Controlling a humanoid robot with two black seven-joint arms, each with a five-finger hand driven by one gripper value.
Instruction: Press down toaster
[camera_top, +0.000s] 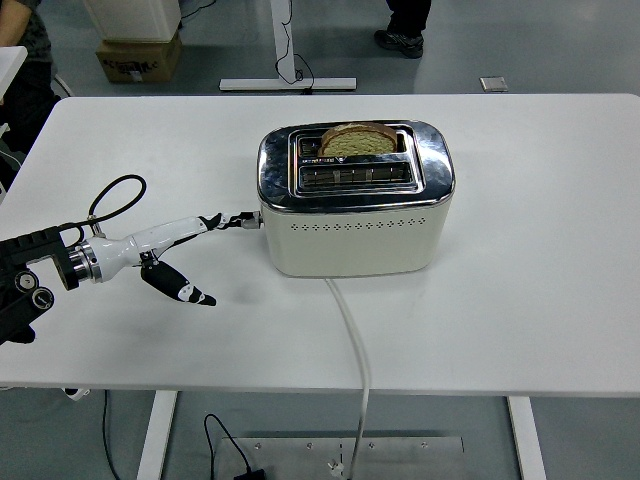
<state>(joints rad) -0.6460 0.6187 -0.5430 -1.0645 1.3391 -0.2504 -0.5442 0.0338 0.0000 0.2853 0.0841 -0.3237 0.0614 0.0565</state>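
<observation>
A cream and chrome toaster (355, 200) stands in the middle of the white table (540, 280). A slice of brown bread (357, 140) sits low in its back slot, only its upper part showing. The front slot holds nothing. My left hand (190, 255) reaches in from the left, its fingers (225, 221) stretched out onto the small lever (254, 219) on the toaster's left end. The thumb (185, 292) hangs down toward the table. The hand holds nothing. My right arm is out of view.
The toaster's white cord (355, 340) runs from its front over the table's near edge. A black cable loop (115, 195) rises from my left wrist. A cardboard box (138, 60) and a person's shoes (398, 40) are on the floor beyond the table.
</observation>
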